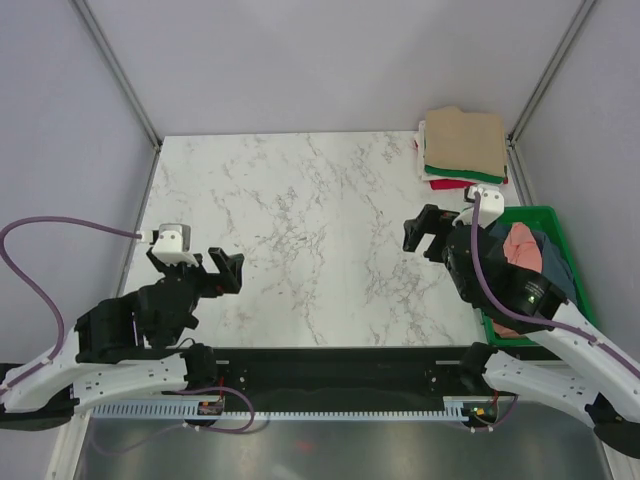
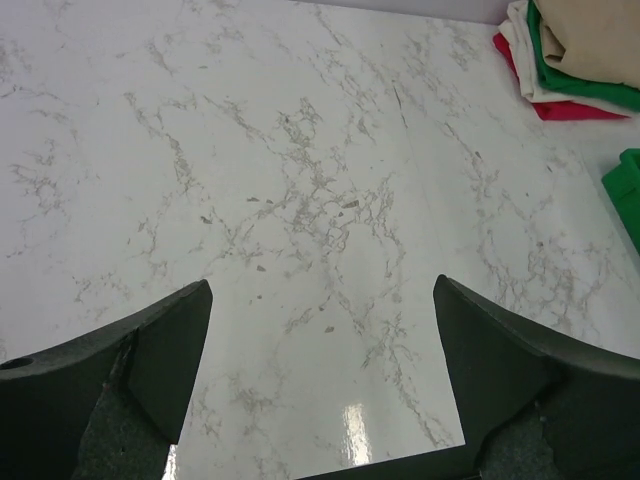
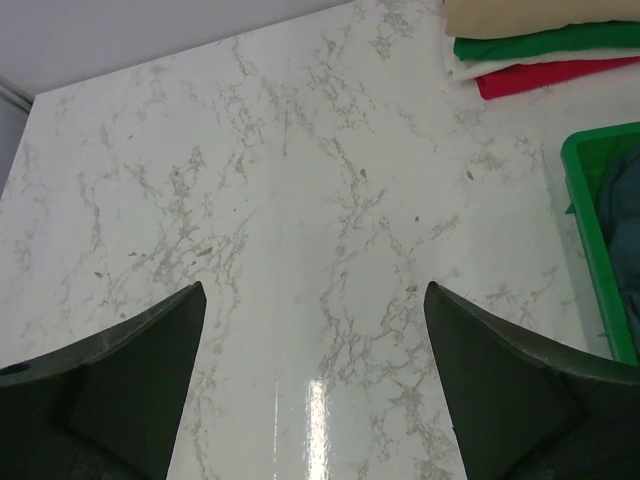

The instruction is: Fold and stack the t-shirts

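Note:
A stack of folded t-shirts [image 1: 462, 146] lies at the table's far right corner: tan on top, then green, white and red. It also shows in the left wrist view [image 2: 570, 60] and the right wrist view [image 3: 540, 45]. A salmon-pink shirt [image 1: 520, 245] and a slate blue-grey shirt [image 1: 553, 262] lie crumpled in the green tray [image 1: 535, 214] at the right edge. My left gripper [image 1: 225, 272] is open and empty over the near left of the table. My right gripper [image 1: 425, 232] is open and empty, just left of the tray.
The white marble table [image 1: 310, 220] spreads between the two grippers. The tray's green rim shows in the right wrist view [image 3: 590, 230] and the left wrist view [image 2: 625, 190]. Grey walls close in the back and sides.

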`<control>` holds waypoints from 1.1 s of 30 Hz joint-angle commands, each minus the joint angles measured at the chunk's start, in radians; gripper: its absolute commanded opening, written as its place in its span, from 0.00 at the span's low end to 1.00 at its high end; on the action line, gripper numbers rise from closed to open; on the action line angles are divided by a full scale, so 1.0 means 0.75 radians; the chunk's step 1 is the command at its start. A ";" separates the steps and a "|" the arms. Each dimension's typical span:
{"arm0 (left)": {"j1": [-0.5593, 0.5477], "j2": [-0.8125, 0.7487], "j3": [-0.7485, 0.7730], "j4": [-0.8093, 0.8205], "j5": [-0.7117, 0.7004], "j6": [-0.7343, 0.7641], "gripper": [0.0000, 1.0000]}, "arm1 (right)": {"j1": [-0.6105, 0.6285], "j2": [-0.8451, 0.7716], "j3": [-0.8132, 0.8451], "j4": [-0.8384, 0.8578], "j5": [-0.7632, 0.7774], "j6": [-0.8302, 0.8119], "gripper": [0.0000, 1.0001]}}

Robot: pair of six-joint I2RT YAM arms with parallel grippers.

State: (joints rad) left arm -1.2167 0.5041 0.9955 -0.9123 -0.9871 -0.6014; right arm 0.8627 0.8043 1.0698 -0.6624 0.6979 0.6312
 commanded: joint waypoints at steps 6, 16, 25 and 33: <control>0.000 -0.058 -0.024 0.097 0.099 0.031 1.00 | -0.402 0.069 -0.085 0.004 -0.252 -0.310 0.98; 0.004 -0.229 -0.233 0.385 0.213 0.215 1.00 | -1.332 0.234 -0.146 -0.005 -0.583 -0.132 0.98; 0.002 0.044 -0.100 0.132 0.113 0.123 0.95 | -1.475 0.424 -0.318 0.234 -0.417 -0.083 0.98; 0.004 0.029 -0.129 0.136 0.099 0.106 0.95 | -1.547 0.715 -0.336 0.378 -0.268 -0.097 0.90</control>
State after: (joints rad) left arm -1.2167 0.5240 0.8890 -0.8101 -0.8669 -0.4858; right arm -0.2825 1.3083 0.8299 -0.4652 0.4397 0.5465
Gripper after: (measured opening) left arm 0.950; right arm 0.912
